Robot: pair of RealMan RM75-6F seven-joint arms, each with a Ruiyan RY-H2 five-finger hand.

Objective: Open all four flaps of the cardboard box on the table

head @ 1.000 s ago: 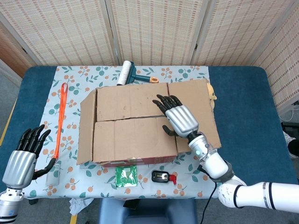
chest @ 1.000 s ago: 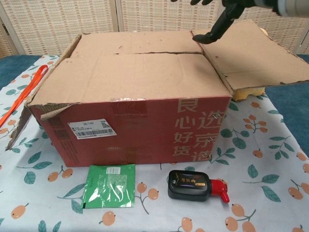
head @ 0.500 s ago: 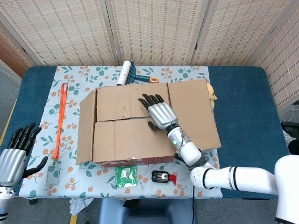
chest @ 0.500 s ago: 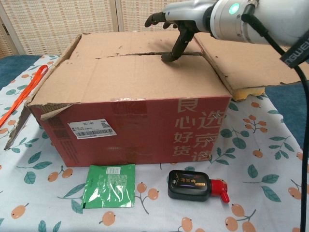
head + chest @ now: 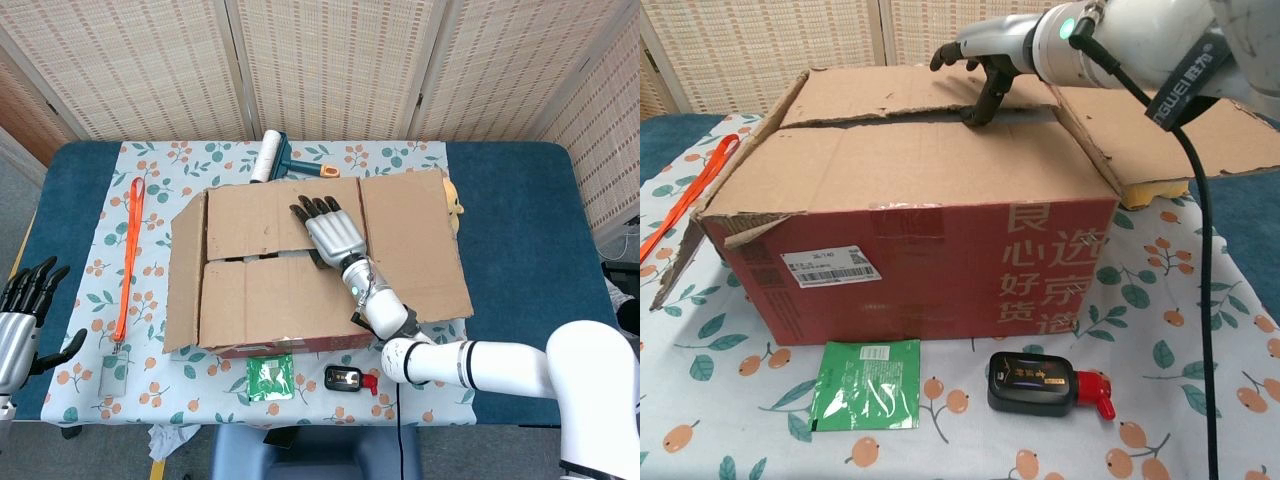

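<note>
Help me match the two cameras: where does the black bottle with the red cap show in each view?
Head view: black bottle at bottom centre, just below the box's front edge.
Chest view: black bottle in the lower right, in front of the box.
Shared landmark: the green packet to its left.

Green packet (image 5: 866,384), black bottle (image 5: 1038,385), orange lanyard (image 5: 129,254) and lint roller (image 5: 268,156) on tablecloth (image 5: 150,170).
</note>
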